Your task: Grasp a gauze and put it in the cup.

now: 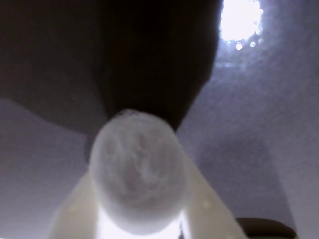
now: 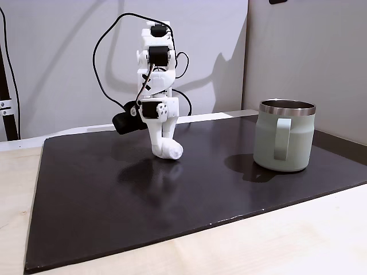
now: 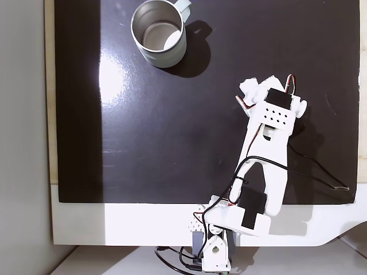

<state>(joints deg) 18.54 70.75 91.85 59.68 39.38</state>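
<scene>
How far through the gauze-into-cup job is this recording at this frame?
Done: the grasp. The hand is shut on the gauze, which the wrist view shows wedged between the fingers. In hand: the roll sits low over the black mat; whether it still touches the mat I cannot tell. Left: carrying it across to the cup, which stands well apart and looks empty, and releasing it inside.

Inventory, as counted: one gauze point(image 2: 171, 150) roll, white; one cup point(image 2: 284, 136), sage-green with steel rim; one black mat point(image 2: 114, 195); one white robot arm point(image 3: 269, 154) bearing one tool point(image 2: 167, 148); one pale wooden desk point(image 2: 275, 240) carried them all.
</scene>
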